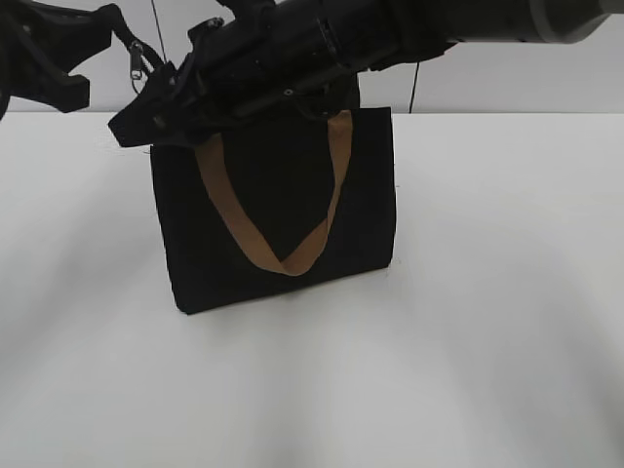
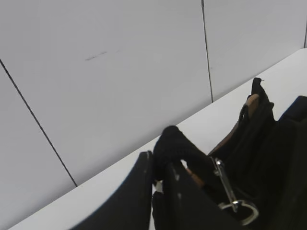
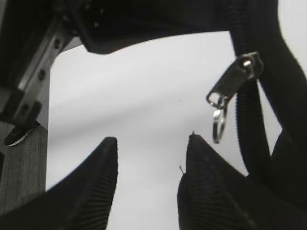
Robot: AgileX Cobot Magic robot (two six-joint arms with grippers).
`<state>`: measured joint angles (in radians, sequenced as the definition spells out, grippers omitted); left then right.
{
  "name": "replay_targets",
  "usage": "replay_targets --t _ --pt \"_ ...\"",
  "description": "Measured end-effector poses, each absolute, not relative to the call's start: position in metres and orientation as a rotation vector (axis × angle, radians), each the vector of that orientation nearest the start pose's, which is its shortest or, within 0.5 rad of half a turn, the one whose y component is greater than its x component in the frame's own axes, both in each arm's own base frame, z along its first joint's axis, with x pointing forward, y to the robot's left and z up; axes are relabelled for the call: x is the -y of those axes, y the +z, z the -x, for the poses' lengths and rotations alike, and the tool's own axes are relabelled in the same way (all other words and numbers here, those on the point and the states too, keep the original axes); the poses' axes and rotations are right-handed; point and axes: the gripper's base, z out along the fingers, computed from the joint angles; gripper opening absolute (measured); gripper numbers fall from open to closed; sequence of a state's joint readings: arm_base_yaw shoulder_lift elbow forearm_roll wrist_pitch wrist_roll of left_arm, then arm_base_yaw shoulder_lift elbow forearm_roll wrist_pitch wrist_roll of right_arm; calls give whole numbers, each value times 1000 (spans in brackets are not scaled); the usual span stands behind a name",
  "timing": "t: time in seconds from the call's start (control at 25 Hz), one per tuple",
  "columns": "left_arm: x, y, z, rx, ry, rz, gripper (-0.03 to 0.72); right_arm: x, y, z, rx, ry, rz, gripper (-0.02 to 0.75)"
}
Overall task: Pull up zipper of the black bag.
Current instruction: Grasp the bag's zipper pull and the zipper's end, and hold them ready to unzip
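The black bag [image 1: 283, 210] with a brown handle [image 1: 283, 258] stands upright on the white table. My left gripper [image 1: 97, 24] is shut on the black fabric end of the bag's zipper strip [image 2: 168, 146] and holds it up to the left of the bag's top. The metal zipper pull [image 1: 136, 64] with its ring hangs just below that strip; it also shows in the left wrist view [image 2: 229, 189]. My right gripper [image 3: 151, 143] reaches across the bag's top to its left corner [image 1: 132, 125]. It is open and empty, with the zipper pull [image 3: 235, 76] just above its jaws.
The white table [image 1: 468, 341] spreads around the bag. A white panelled wall [image 2: 120, 72] stands behind it. My right arm [image 1: 322, 44] lies across the bag's top edge and hides the opening.
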<state>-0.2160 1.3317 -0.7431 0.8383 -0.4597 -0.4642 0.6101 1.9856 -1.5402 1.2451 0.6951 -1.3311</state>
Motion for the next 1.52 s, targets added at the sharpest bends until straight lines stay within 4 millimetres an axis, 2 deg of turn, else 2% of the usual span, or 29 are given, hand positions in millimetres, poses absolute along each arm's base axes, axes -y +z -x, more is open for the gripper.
replay_targets --t 0.32,0.8,1.12,1.52 --pt "92 290 -272 -1603 -222 -698 27 -305 245 -345 -1890 923 1140 357" --pt "92 290 -272 -1603 -222 -698 27 -303 245 -350 -1892 853 1108 356" --pt "92 290 -272 -1603 -222 -698 27 -303 246 -351 -1895 864 1078 302" --pt "91 289 -272 -1614 -214 -696 27 -304 248 -353 -1902 894 1009 293"
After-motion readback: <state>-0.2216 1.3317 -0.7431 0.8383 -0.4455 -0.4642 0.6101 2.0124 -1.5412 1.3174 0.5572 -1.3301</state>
